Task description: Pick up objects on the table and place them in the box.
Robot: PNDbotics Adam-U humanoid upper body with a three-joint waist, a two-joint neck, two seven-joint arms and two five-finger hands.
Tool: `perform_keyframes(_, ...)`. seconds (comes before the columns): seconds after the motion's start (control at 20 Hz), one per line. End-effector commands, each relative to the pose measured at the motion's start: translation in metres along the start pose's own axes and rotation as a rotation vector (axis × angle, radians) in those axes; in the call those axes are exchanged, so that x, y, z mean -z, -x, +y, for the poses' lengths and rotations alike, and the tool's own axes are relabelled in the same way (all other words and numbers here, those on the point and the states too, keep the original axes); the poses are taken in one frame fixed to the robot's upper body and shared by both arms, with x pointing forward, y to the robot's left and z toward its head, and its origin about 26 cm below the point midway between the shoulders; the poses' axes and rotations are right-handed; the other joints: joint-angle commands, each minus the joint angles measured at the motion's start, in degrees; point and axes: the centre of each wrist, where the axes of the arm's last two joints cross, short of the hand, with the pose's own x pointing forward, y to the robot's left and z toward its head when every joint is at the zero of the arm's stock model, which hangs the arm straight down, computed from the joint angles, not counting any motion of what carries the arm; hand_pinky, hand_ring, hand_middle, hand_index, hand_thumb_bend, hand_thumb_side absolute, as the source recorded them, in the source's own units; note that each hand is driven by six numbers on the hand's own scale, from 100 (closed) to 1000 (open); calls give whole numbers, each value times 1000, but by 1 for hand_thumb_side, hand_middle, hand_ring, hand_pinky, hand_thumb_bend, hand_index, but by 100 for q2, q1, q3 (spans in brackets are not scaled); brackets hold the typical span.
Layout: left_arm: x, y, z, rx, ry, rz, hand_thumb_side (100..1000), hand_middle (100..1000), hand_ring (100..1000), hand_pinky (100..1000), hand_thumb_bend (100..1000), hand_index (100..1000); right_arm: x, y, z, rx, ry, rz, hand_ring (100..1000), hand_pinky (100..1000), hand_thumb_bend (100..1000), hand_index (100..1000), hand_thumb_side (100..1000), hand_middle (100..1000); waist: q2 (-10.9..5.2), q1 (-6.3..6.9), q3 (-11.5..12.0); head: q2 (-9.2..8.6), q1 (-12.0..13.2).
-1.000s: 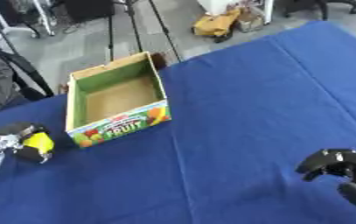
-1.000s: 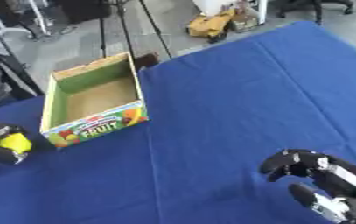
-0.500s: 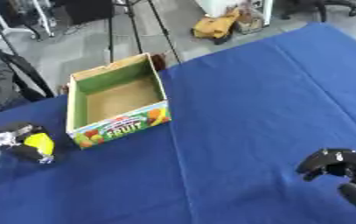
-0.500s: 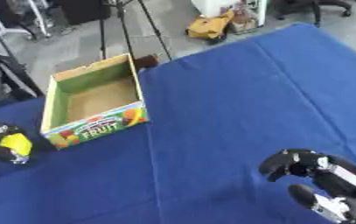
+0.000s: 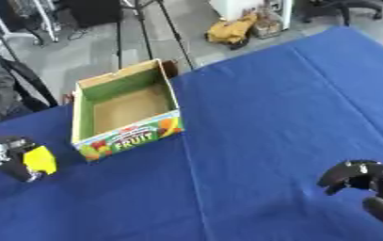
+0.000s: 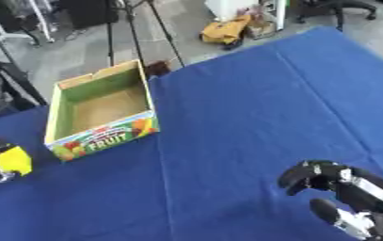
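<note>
Yellow object (image 5: 39, 159) in the left hand (image 5: 13, 157), beside the box (image 5: 126, 109).

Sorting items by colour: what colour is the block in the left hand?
Bright yellow block, held in the left hand; clearest in the left eye view.

Open cardboard box (image 5: 126, 109), green inside, brown floor, "FRUIT" printed on the near wall, upright and empty near the table's far left corner. Small yellow object (image 5: 39, 159) held in the left hand (image 5: 9, 155), at the table's left edge.
</note>
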Motion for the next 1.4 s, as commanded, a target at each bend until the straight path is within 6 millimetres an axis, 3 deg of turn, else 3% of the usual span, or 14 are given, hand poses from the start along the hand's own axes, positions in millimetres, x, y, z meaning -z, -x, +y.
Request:
perform_keyframes(0.05,-12,12,18,13,-38,32,194,684,720,817,298,852,0,-6,-6,-20,-2,-13,793,725,264,798,652,736,-101,-69,6,-1,-9)
perform_keyframes(0.25,-10,9,15,9,-52,26,156,611,663,782,185,775,0,-6,-6,-21,-2,-14,793,724,264,798,652,736,-90,-73,5,-6,-11)
perform_keyframes(0.3,-9,8,14,8,-63,24,141,560,624,763,100,710,0,-6,-6,-21,-2,-15,792,724,264,798,653,736,-90,-76,7,-11,-13)
perform_keyframes(0.45,-8,6,13,6,-92,25,131,554,620,760,100,700,1,-7,-6,-20,-1,-17,792,724,265,798,651,736,-90,-81,11,-15,-18)
perform_keyframes(0.5,-9,5,14,4,-103,23,132,464,546,714,100,594,1,-6,-6,-20,-1,-17,792,725,266,798,650,736,-95,-87,15,-14,-20)
perform_keyframes(0.7,-16,-2,28,0,-201,4,163,448,537,702,100,576,-1,-6,-6,-15,4,-17,792,725,266,798,648,736,-124,-120,46,5,-35)
perform_keyframes(0.9,-31,-15,54,28,-323,-39,189,445,532,696,100,572,-2,-4,-5,-7,8,-14,792,725,268,797,645,736,-179,-153,89,42,-63)
perform_keyframes(1.15,-46,-47,77,68,-467,-107,206,449,530,687,100,579,-3,-3,-4,2,10,-15,792,725,270,798,643,736,-226,-193,133,61,-59)
perform_keyframes(1.4,-41,-87,79,84,-555,-145,204,458,534,688,100,590,-1,-4,-4,5,2,-24,792,725,269,797,644,736,-216,-206,88,21,16)
